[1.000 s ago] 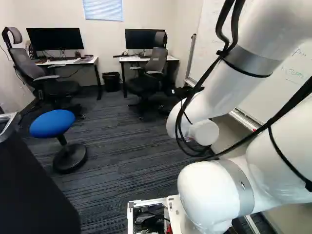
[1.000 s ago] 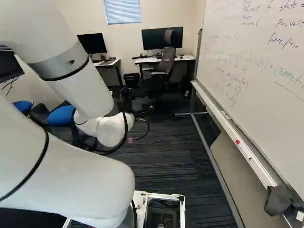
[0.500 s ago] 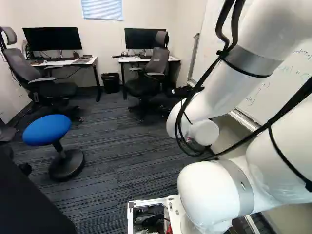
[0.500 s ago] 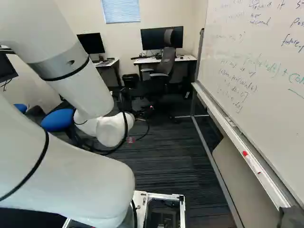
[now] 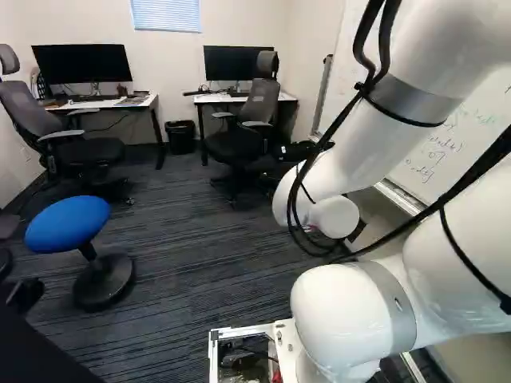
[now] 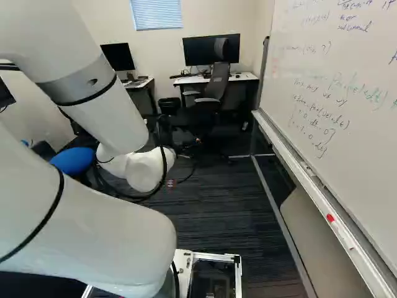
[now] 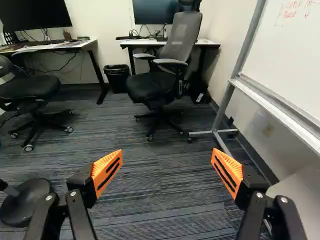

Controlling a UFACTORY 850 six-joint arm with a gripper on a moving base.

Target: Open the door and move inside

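Note:
No door or door handle shows in any view. In the wrist view my gripper [image 7: 167, 172] stands open, its two orange-padded fingers wide apart with nothing between them but a view of dark striped carpet [image 7: 162, 185]. The white arm [image 5: 359, 152] is folded ahead of the base in the left base view, and its wrist [image 6: 144, 169] hangs over the carpet in the right base view. The arm's own body hides the gripper's fingers in both base views.
A blue stool [image 5: 68, 224] stands ahead on the left. Two office chairs, one grey-backed [image 7: 182, 37], stand by desks [image 7: 55, 46] along the far wall, with a black bin [image 7: 117, 77] between the desks. A whiteboard on a metal frame [image 6: 319, 189] runs along the right side.
The base has moved forward: the stool and whiteboard frame slide outward and nearer, while the far desks shift little. The arm keeps its pose against its lowest joint.

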